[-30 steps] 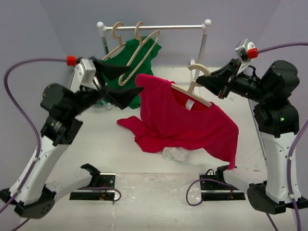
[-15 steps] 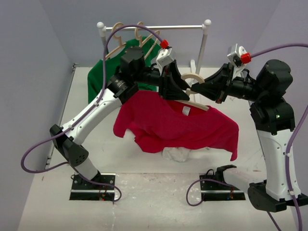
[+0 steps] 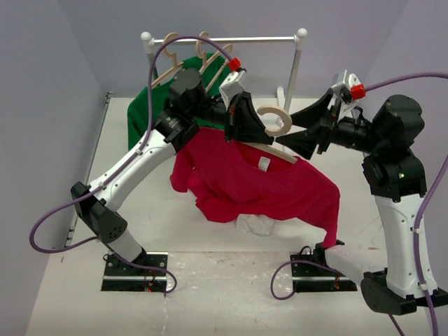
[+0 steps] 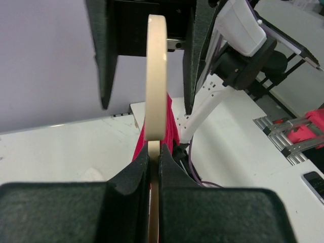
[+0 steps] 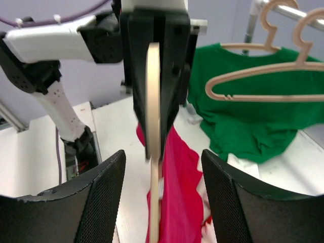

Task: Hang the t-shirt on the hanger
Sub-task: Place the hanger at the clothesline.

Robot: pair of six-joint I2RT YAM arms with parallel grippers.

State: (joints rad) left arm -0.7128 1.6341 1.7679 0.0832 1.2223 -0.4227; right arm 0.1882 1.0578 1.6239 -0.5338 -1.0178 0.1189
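Hanger (image 4: 156, 76) in tee (image 3: 280, 192) | bar diagonal L-R, hook up | L jaws clamp neck | R jaws apart

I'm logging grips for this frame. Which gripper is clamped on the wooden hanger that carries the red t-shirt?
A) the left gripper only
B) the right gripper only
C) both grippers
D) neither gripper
A: in the left wrist view the left gripper is pinched shut on the hanger. The right gripper stands open, with gaps showing either side of the hanger.

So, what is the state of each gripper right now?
Left gripper: closed, holding the hanger.
Right gripper: open, holding nothing.
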